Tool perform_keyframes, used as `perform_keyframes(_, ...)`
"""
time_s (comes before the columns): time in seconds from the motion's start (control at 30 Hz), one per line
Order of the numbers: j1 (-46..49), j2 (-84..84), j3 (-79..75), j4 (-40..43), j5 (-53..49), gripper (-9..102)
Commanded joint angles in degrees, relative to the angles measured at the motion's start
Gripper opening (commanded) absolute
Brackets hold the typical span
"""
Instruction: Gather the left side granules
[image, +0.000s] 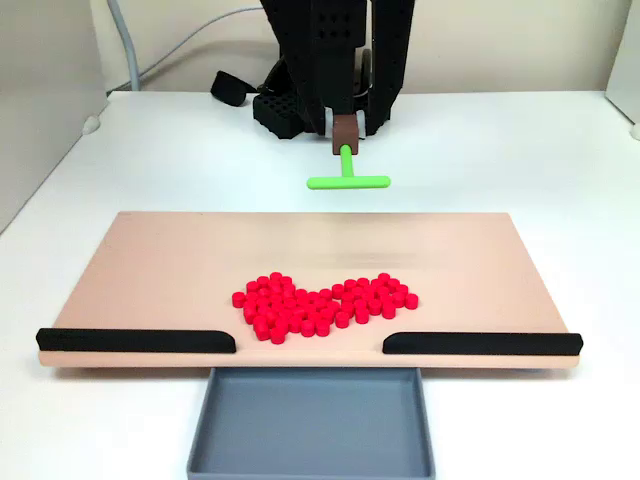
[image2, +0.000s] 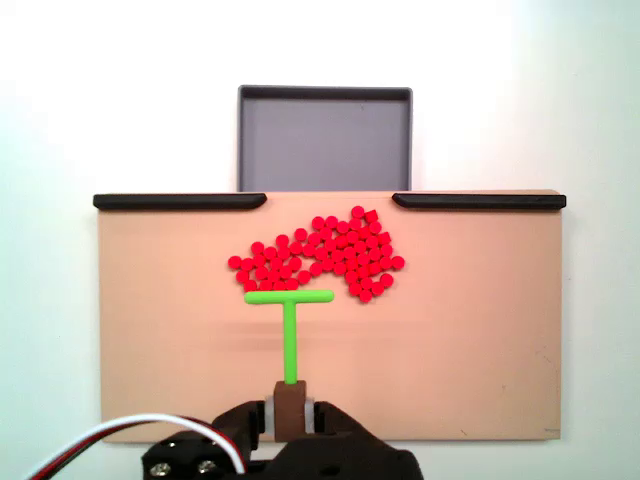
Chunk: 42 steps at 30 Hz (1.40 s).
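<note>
The granules are small red pellets lying in one loose pile on the tan board, close to the gap between two black rails. My gripper is shut on the brown block at the end of a green T-shaped pusher. In a fixed view from the front, the pusher hangs in the air behind the board's far edge. In a fixed view from above, its crossbar lines up just on the arm's side of the pile's left part.
Black rails line the board's front edge with a gap in the middle. A grey tray sits below that gap. Cables run by the arm's base on the white table.
</note>
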Motion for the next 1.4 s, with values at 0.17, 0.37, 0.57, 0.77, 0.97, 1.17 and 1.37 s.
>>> perform_keyframes(0.17, -0.4, 1.3, 0.0, 0.2, 0.4, 0)
perform_keyframes(0.37, -0.4, 1.5, -0.1, 0.2, 0.4, 0)
perform_keyframes(0.57, 0.0, 0.9, -0.1, 0.2, 0.4, 0)
perform_keyframes(0.77, 0.2, 1.1, -0.1, 0.2, 0.0, 0)
perform_keyframes(0.97, 0.4, 1.1, -0.1, 0.2, -0.3, 0)
perform_keyframes(1.17, 0.7, 1.1, -0.1, 0.2, -1.1, 0)
perform_keyframes(1.37, 0.7, 1.4, -0.1, 0.2, -1.1, 0)
